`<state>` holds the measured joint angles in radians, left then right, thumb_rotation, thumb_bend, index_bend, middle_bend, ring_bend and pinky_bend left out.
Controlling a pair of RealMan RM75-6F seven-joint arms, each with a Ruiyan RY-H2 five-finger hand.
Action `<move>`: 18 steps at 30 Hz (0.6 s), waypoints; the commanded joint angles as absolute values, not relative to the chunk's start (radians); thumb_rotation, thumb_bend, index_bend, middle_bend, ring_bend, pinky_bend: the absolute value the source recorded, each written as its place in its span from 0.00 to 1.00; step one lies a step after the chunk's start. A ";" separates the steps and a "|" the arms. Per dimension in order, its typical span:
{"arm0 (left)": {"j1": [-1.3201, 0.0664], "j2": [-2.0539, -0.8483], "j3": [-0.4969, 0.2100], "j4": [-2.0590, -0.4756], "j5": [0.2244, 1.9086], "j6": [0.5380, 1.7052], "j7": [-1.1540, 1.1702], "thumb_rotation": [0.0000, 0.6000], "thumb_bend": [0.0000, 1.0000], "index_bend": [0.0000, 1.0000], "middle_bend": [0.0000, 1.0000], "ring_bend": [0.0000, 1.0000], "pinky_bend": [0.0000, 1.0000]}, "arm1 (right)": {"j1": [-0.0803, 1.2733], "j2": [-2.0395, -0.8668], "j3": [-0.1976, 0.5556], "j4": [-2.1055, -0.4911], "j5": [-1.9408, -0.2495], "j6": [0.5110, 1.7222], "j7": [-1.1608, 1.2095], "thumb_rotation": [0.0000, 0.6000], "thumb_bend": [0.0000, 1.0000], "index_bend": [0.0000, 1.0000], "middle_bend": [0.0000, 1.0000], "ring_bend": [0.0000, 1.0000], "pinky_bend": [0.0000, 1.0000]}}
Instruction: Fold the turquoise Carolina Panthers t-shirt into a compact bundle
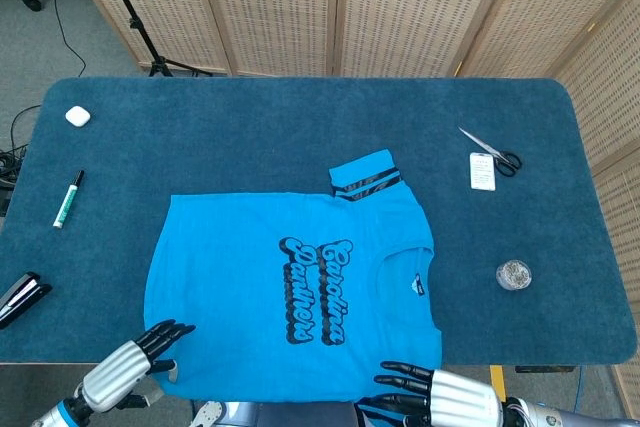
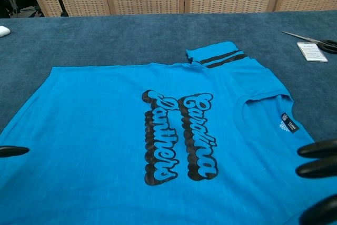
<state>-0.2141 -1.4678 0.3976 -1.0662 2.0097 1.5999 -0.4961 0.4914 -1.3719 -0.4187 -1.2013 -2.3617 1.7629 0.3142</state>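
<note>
The turquoise t-shirt lies flat, print up, collar to the right, at the near edge of the blue table; its far sleeve with black stripes sticks out. My left hand holds the shirt's near left corner, fingers on top. My right hand holds the near edge below the collar. In the chest view the t-shirt fills much of the lower frame, with only a left fingertip and some right fingers showing at the edges.
Scissors and a white card lie at the right, with a small round glittery object nearer. On the left sit a marker, a white case and a black stapler.
</note>
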 commanded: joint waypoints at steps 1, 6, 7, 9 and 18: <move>-0.223 -1.470 0.363 -1.069 1.982 1.598 -0.489 1.00 0.60 0.74 0.00 0.00 0.00 | 0.493 -1.359 -0.394 -1.223 -2.318 1.773 0.342 1.00 0.56 0.70 0.20 0.00 0.00; -0.240 -1.455 0.301 -1.095 1.930 1.599 -0.473 1.00 0.60 0.74 0.00 0.00 0.00 | 0.506 -1.323 -0.340 -1.281 -2.228 1.774 0.385 1.00 0.56 0.70 0.20 0.00 0.00; -0.244 -1.450 0.291 -1.104 1.922 1.596 -0.467 1.00 0.60 0.74 0.00 0.00 0.00 | 0.510 -1.317 -0.331 -1.290 -2.214 1.771 0.393 1.00 0.56 0.70 0.20 0.00 0.00; -0.256 -1.435 0.270 -1.132 1.902 1.583 -0.452 1.00 0.60 0.74 0.00 0.00 0.00 | 0.519 -1.303 -0.308 -1.312 -2.178 1.762 0.410 1.00 0.56 0.70 0.20 0.00 0.00; -0.325 -1.328 0.130 -1.378 1.740 1.438 -0.216 1.00 0.60 0.74 0.00 0.00 0.00 | 0.585 -1.213 -0.192 -1.452 -1.994 1.648 0.481 1.00 0.55 0.70 0.20 0.00 0.00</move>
